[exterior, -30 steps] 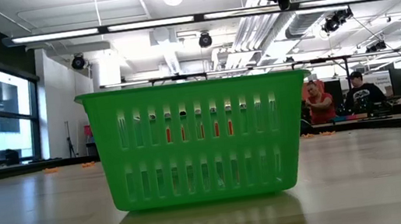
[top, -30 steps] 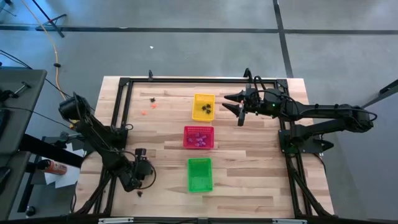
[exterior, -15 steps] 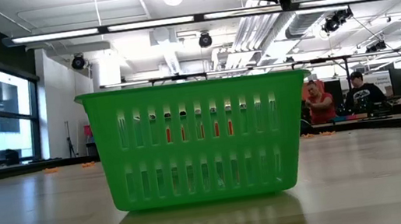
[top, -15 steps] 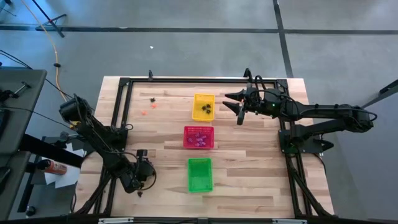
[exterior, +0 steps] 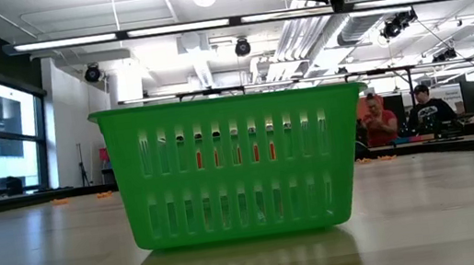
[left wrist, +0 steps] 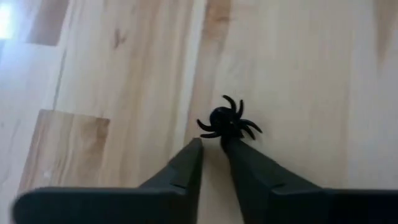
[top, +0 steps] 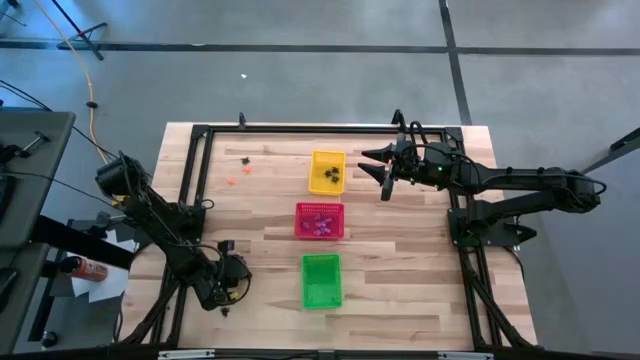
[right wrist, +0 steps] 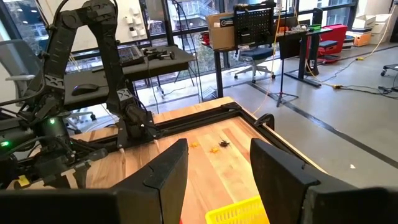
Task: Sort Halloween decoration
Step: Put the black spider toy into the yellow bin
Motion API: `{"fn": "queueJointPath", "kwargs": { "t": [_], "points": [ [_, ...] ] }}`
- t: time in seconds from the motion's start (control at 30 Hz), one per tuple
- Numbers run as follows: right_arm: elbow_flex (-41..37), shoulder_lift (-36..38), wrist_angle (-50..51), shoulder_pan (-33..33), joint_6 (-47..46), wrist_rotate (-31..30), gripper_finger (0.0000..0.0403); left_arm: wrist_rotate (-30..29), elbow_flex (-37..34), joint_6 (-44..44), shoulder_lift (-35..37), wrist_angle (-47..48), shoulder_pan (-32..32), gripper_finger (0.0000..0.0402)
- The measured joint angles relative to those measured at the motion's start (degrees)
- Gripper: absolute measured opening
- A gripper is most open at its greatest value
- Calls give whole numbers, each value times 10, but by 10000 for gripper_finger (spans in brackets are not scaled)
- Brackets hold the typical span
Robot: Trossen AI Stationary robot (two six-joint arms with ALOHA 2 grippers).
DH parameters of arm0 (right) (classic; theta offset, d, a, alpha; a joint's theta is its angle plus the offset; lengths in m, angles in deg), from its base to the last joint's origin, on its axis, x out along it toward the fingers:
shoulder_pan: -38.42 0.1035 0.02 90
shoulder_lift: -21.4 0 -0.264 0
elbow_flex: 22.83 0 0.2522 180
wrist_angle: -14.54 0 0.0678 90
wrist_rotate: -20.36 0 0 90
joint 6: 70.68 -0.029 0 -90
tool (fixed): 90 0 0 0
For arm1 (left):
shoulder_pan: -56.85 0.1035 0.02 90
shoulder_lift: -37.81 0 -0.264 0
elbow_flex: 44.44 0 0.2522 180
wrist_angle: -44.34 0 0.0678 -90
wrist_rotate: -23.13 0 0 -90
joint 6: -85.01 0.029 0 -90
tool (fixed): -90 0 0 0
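A black spider trinket [left wrist: 227, 123] lies on the wooden table near its front left corner, a small dark speck [top: 226, 311] in the high view. My left gripper [left wrist: 213, 144] points steeply down at it. Its fingers stand a narrow gap apart, with nothing between them and the spider just beyond their tips. My right gripper [top: 385, 182] hangs open and level, high over the far right of the table beside the yellow basket [top: 327, 172]. The right wrist view shows its fingers [right wrist: 217, 168] with nothing between them. My left gripper comes at the spider from above, slanting. One fingertip [left wrist: 231, 146] stands at the spider's near edge [left wrist: 225, 134]. I cannot tell whether it touches. The spider lies flat on the table, outside the gap.
Down the table's middle stand the yellow basket holding black trinkets, a red basket [top: 319, 220] with purple ones, and a green basket [top: 321, 280], which fills the low view [exterior: 237, 165]. Loose orange [top: 232, 181] and black [top: 246, 158] trinkets lie far left. People sit in the room behind.
My left gripper has stayed over the spider near the front left corner and has rolled a little about its own axis.
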Motion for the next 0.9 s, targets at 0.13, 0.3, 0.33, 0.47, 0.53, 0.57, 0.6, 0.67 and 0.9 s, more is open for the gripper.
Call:
{"fn": "queueJointPath", "kwargs": {
  "t": [0.13,0.3,0.33,0.47,0.53,0.57,0.6,0.67,0.9],
  "points": [
    [0,0,0,0,0,0,169,-2,0,-35,0,3,9,17],
    [0,0,0,0,0,0,169,-2,0,-76,1,3,19,4],
    [0,0,0,0,0,0,169,-2,0,-84,2,3,20,3],
    [0,0,1,0,0,0,169,-3,-1,-105,19,1,20,1],
    [0,0,2,0,0,0,169,0,-2,-104,32,5,21,0],
    [0,0,3,0,0,0,169,0,-3,-104,40,13,21,0],
    [0,0,5,0,0,0,169,-1,-4,-105,49,18,21,0],
    [0,0,10,0,0,0,169,-5,-2,-105,67,21,21,0],
    [0,0,15,0,0,0,169,-20,-2,-74,142,64,22,0]
  ]
}}
